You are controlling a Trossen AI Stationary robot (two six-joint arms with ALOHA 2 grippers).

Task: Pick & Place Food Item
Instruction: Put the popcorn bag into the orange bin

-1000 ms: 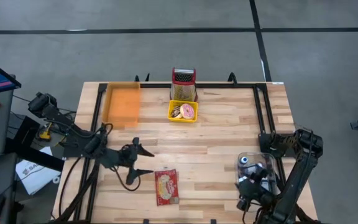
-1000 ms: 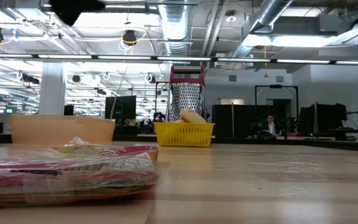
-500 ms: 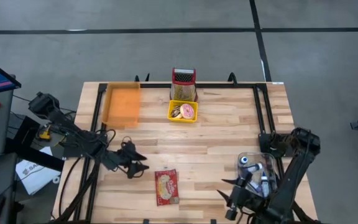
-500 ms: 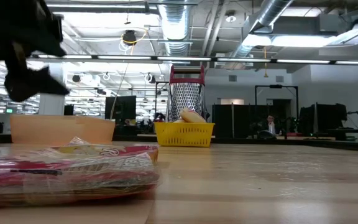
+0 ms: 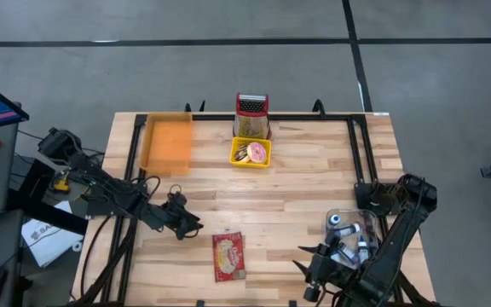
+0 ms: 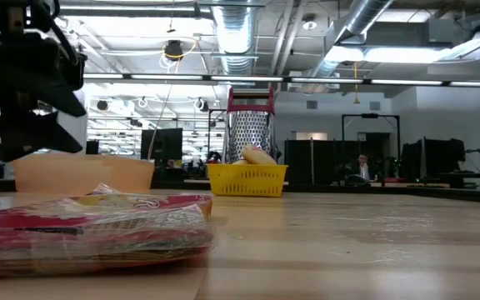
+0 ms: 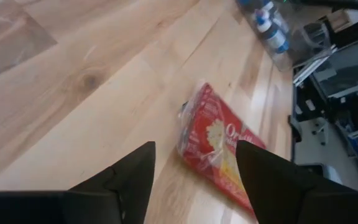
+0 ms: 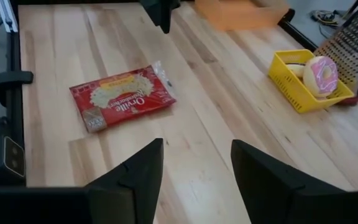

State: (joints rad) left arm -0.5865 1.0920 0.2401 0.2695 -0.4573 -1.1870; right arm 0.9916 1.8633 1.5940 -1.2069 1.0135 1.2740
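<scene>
A red popcorn packet [image 5: 228, 256] lies flat on the wooden table near its front edge; it also shows in the left wrist view [image 7: 222, 149], the right wrist view [image 8: 122, 96] and the low view [image 6: 90, 229]. My left gripper [image 5: 187, 224] hovers open just to the packet's left, pointing at it and clear of it; it is dark in the low view [image 6: 32, 92]. My right gripper [image 5: 309, 277] stands open to the packet's right, near the front edge, with nothing between its fingers. A yellow basket [image 5: 251, 153] with a pink donut [image 8: 321, 73] sits at the far middle.
An orange tray [image 5: 167, 143] lies at the far left. A metal grater [image 5: 251, 115] stands behind the basket. A clear container with bottles [image 5: 352, 232] sits at the right, close to my right arm. Bare wood stretches between the packet and the basket.
My left gripper has come down toward the table and rolled about its own line, staying just left of the packet. My right gripper has gone toward the table's left along the near edge, away from the clear container. The packet has not moved.
</scene>
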